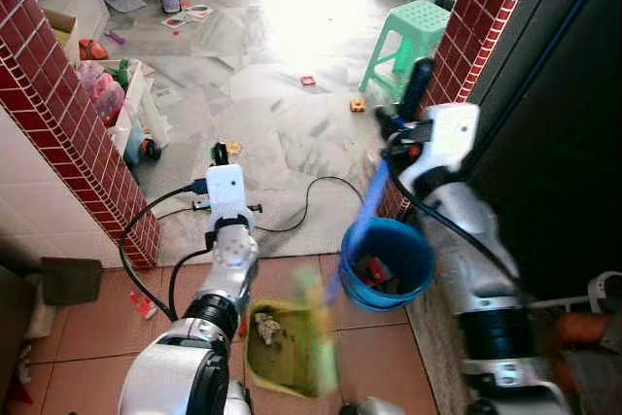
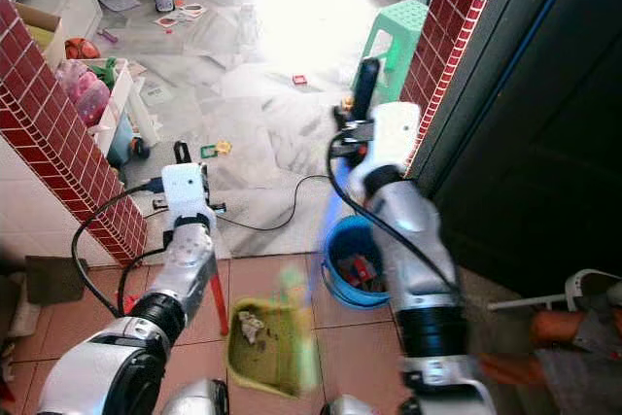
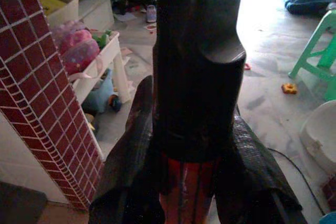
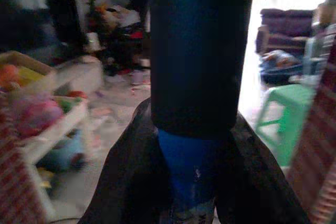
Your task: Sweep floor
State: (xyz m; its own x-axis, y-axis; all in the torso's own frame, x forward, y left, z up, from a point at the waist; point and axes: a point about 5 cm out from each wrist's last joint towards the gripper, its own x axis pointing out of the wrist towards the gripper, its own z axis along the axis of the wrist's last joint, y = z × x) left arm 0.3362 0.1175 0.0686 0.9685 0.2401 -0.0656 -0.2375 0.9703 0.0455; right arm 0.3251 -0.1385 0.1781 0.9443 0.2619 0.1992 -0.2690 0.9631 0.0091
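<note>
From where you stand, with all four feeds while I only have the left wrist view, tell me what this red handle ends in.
Observer: The left gripper is shut on the red handle, which runs down to a green dustpan on the tiled floor.
Operator: Report what's in the pan.
Observer: A small clump of grey debris lies in it.
Operator: Now give me the other arm.
Observer: The right gripper is shut on a blue broom handle, beside a blue bucket.
</note>
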